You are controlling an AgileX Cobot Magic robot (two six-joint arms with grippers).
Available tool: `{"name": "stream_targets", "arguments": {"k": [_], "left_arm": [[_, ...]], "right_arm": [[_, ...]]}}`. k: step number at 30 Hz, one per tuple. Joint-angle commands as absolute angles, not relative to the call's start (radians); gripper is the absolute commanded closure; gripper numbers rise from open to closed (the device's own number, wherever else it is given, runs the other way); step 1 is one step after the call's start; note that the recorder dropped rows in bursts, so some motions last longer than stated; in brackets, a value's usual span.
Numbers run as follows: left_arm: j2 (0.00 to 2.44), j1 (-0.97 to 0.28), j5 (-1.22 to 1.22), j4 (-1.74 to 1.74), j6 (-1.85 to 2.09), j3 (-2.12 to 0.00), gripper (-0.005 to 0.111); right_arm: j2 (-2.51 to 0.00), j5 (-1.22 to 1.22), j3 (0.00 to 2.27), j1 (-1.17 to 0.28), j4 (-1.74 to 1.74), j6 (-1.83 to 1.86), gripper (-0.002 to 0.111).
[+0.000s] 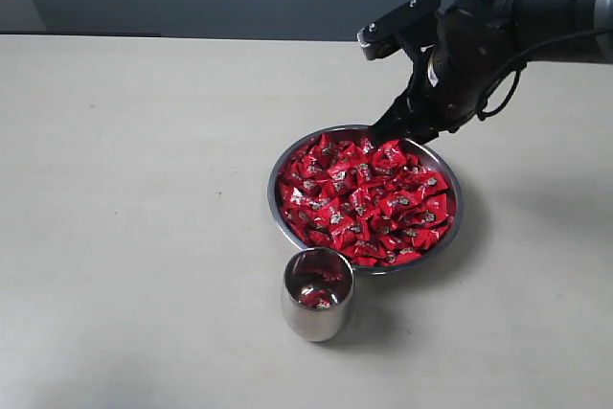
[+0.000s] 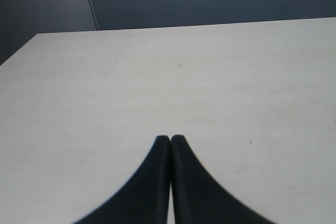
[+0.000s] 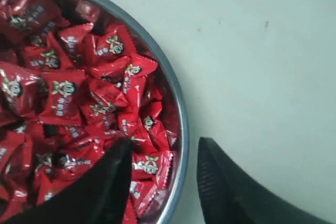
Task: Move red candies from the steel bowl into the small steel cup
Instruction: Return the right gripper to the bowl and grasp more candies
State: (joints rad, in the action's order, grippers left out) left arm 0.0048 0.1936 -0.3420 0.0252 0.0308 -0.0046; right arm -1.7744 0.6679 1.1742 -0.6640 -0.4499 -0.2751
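The left gripper [image 2: 170, 139] hangs over the table [image 2: 157, 77], fingers together. The small steel cup [image 1: 317, 294] stands just beside the steel bowl [image 1: 272, 200], showing red inside, perhaps a candy. The red candies [image 1: 364, 203] fill the bowl; the right gripper [image 3: 164, 148] straddles its rim, jaws apart.

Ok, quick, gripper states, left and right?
Left gripper: shut, empty, over the bare table.
Right gripper: open, holding nothing, jaws straddling the steel bowl rim, one over the red candies.
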Motion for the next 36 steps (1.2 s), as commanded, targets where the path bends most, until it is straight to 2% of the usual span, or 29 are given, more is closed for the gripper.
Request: {"name": "stream_targets", "arguments": {"k": [1,15,36], "left_arm": [[0.000,0.187,-0.334,0.027,0.029,0.000,0.106],[0.000,0.187,-0.334,0.027,0.029,0.000,0.106],[0.000,0.187,-0.334,0.027,0.029,0.000,0.106]], "right_arm": [[-1.809,0.702,1.243,-0.631,-0.264,-0.104,0.068],[-1.961,0.778,1.322,-0.629,-0.116,0.089,0.068],[-2.050,0.730,1.322,-0.629,-0.195,0.096,0.068]]}}
